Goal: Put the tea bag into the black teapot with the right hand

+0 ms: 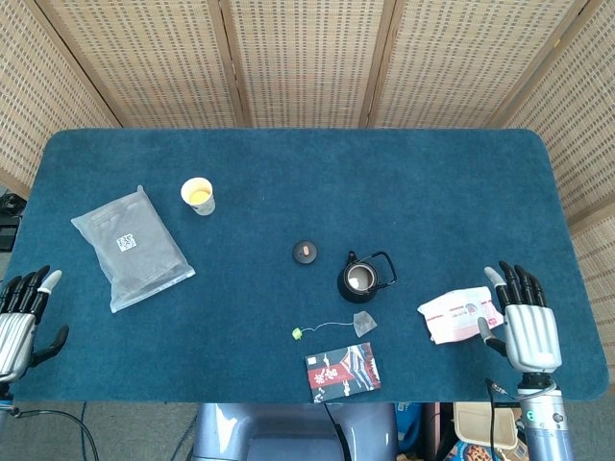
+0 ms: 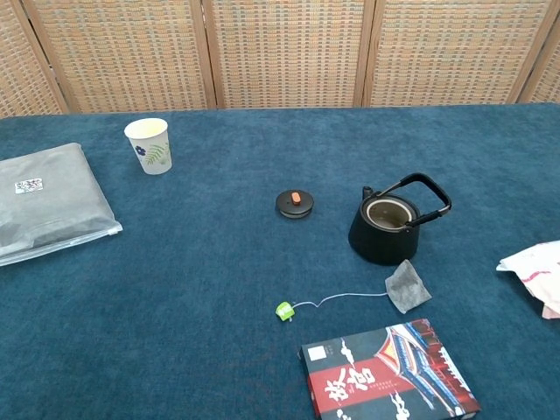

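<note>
The black teapot (image 1: 359, 279) (image 2: 386, 227) stands uncovered near the table's middle, its handle tilted to the right. Its lid (image 1: 305, 252) (image 2: 296, 203) lies on the cloth to the left of it. The grey tea bag (image 1: 364, 323) (image 2: 407, 286) lies just in front of the pot, its string running left to a green tag (image 1: 298, 333) (image 2: 284, 310). My right hand (image 1: 523, 322) is open at the table's right front edge, fingers spread, beside a pink-and-white packet (image 1: 459, 313) (image 2: 533, 267). My left hand (image 1: 21, 322) is open at the left front edge.
A red-and-black tea box (image 1: 342, 370) (image 2: 389, 377) lies in front of the tea bag. A paper cup (image 1: 198, 196) (image 2: 149, 145) and a grey plastic pouch (image 1: 132, 248) (image 2: 45, 206) sit on the left half of the blue cloth (image 1: 307, 173).
</note>
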Tool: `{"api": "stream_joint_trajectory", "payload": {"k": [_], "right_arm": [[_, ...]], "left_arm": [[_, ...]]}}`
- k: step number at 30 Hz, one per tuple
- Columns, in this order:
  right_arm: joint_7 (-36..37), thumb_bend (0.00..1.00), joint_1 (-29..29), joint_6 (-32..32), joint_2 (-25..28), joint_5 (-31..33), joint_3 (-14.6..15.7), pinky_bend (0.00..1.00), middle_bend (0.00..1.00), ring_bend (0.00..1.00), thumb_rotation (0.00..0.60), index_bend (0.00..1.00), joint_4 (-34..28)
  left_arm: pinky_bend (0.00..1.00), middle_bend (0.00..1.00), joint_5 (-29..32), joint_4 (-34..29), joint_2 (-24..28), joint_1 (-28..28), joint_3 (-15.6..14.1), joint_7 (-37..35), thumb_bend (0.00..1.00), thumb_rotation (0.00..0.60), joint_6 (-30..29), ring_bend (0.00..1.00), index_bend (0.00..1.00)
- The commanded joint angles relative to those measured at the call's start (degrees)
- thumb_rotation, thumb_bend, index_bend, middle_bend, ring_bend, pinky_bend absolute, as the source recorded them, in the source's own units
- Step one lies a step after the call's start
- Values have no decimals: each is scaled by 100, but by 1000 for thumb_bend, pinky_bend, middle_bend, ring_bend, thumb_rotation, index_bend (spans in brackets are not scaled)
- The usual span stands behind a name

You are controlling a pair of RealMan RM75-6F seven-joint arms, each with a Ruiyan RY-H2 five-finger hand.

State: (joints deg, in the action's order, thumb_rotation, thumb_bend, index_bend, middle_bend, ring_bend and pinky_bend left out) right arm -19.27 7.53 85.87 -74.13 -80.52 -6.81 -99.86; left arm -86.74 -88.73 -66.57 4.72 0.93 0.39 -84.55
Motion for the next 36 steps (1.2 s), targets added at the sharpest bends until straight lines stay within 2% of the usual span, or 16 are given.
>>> {"api": "stream_joint_trajectory", "payload": {"k": [1,8,16,19,26,32,36], "right_arm": [[30,509,12,-8,25,-34,-3,141,165,4,600,156,-36],[374,508,254,-247,286,-454,-24,145,208,48,600,156,-396],[736,509,693,-800,558,-778,-94,265,308,169,600,180,-848],[948,509,974,-1212,671,-834,-136,347,364,237,600,190,-1099],[1277,508,1635,-2117,783,-748,-314,659,545,485,600,222,-1464],[1333,480,2221,-2892,650,-418,-479,789,670,636,600,261,-1525],[1208,449,2502,-3174,462,-103,-587,852,747,748,600,297,-1447]], "left_arm": [[0,0,13,-11,9,6,0,13,414,600,20,0,0],[0,0,56,-71,51,36,9,82,413,600,91,0,0],[0,0,126,-84,72,66,35,120,413,600,158,0,0],[0,0,163,-82,92,82,63,142,413,600,175,0,0],[0,0,226,-93,166,101,127,175,413,600,164,0,0],[0,0,250,-114,208,119,160,194,413,600,162,0,0],[0,0,268,-118,235,118,170,199,413,600,157,0,0]]}}
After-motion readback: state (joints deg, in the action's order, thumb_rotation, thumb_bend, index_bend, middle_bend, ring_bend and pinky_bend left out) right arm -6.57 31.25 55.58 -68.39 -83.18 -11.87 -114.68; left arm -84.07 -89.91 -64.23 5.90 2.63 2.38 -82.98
